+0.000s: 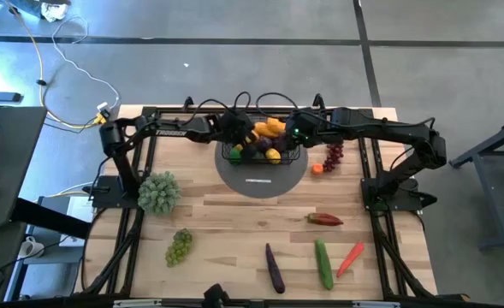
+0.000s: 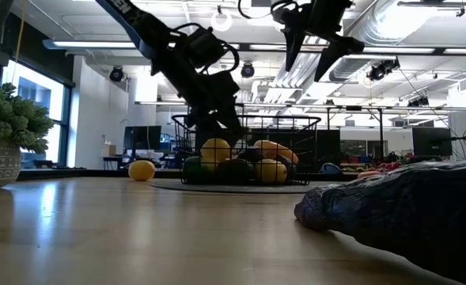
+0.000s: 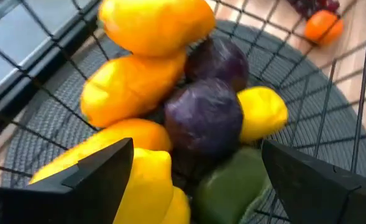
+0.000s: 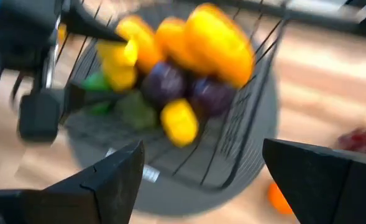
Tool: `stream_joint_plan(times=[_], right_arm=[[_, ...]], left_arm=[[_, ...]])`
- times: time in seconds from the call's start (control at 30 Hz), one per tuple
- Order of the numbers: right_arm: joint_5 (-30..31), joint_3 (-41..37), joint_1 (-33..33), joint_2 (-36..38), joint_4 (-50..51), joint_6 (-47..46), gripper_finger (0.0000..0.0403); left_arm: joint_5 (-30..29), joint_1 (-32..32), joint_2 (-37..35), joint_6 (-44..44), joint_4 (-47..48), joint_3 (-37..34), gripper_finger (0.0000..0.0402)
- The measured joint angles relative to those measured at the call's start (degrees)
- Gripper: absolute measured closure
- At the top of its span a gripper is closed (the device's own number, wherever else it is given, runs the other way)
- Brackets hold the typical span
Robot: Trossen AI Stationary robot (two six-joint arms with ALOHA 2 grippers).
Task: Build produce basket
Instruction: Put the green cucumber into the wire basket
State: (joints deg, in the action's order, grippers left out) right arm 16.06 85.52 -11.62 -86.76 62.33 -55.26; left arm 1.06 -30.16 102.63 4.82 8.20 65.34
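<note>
Behind basket [image 2: 248, 150] wires, produce [image 2: 240, 165] (half-hidden)

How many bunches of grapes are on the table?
2: a green grape bunch at the near left, and a dark red grape bunch right of the black wire basket. Basket contents may hide more.

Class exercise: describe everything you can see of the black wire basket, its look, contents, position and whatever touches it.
The basket is black wire grid with flaring sides, standing upright on a round grey disc at the table's far middle. It holds piled toy produce: yellow, orange, purple and green pieces. The left gripper hangs open inside it, over the pile, holding nothing; whether it touches the wire cannot be told. The right gripper hovers open beside it.
</note>
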Motion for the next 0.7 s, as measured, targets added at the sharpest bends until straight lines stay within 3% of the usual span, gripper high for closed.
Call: stream_joint_plan(times=[0.17, 0.47, 0.7], right_arm=[[-6.82, 0.0, 0.9, 0.0, -0.04, -0.3, 0.0092], [-7.37, 0.0, 4.73, 0.04, 1.08, -0.46, 0.0092], [-7.55, 0.0, 9.14, 0.04, 8.24, -2.78, 0.0092]], left_arm=[[-0.53, 0.68, -2.2, -0.51, 4.1, 0.11, 0.0055], [-0.23, 0.84, -4.26, -0.96, 16.82, 8.43, 0.0055], [0.35, 1.21, -4.26, -1.0, 22.42, 12.87, 0.0055]])
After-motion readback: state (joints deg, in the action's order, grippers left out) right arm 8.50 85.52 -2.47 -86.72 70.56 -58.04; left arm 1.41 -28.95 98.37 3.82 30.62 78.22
